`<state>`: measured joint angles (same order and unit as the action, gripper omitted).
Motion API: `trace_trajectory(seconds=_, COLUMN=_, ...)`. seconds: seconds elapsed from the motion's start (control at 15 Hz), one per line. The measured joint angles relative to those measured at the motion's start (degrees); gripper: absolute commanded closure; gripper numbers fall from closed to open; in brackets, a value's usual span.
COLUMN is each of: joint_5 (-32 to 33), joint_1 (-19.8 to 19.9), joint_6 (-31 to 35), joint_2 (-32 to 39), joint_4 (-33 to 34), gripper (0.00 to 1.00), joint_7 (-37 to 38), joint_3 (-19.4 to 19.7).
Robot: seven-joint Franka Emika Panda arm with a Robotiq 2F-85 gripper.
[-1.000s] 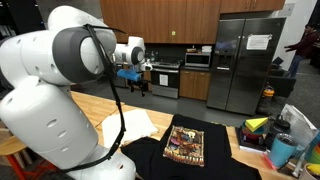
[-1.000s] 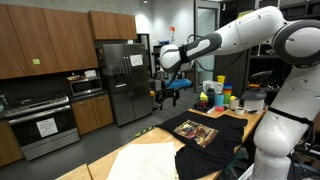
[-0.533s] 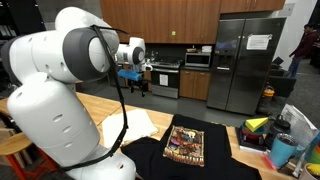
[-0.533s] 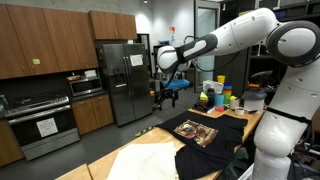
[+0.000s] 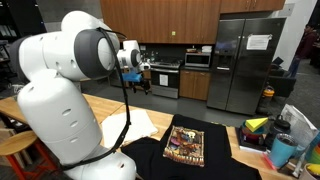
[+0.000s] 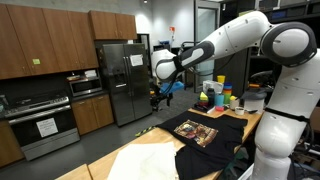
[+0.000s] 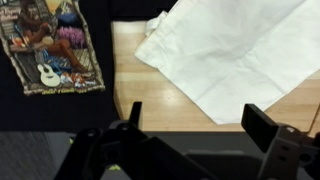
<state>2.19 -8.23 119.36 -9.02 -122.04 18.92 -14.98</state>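
**Q:** Which things lie closest beneath the end effector, and where are they?

**A:** A white cloth (image 7: 235, 50) and a black shirt (image 7: 25, 110). Both lie flat on the wooden bench (image 7: 150, 95). In the wrist view the cloth, lightly creased, fills the upper right. The shirt occupies the left, face up, with its coloured print (image 7: 55, 45) showing. Near the top of that view one corner of the cloth appears to meet the shirt. Lower down, a strip of bare bench separates them.

**Q:** What is the state of the end effector?

**A:** The end effector (image 7: 195, 110) is open. Its two fingers stand wide apart with nothing between them, and it touches neither cloth nor shirt. In an exterior view the end effector (image 6: 160, 97) hangs well above the bench, at the end of the outstretched white arm (image 6: 235, 35). From the wrist camera, the gap between the fingers frames bare wood and the lower edge of the cloth.

**Q:** What surrounds the work area?

**A:** Beyond the bench is a kitchen. A steel refrigerator (image 5: 245, 65) stands against the far wall, with a stove (image 5: 165, 78) beside it and brown cabinets (image 5: 165, 20) above. In an exterior view, coloured cups (image 6: 222, 97) stand past the shirt at the far end of the bench, well apart from the end effector.
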Motion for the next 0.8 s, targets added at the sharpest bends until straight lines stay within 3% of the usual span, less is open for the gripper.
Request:
trace_trajectory(seconds=0.27, joint_5=7.1, joint_1=-2.0, joint_6=6.9, joint_2=3.0, joint_4=-0.1, gripper=0.00, joint_7=-4.6, joint_3=-0.9)
trace_trajectory(seconds=0.8, joint_5=8.9, joint_1=-3.9, joint_6=14.7, joint_2=11.1, joint_4=0.2, gripper=0.00, joint_7=-26.9, joint_3=-0.9)
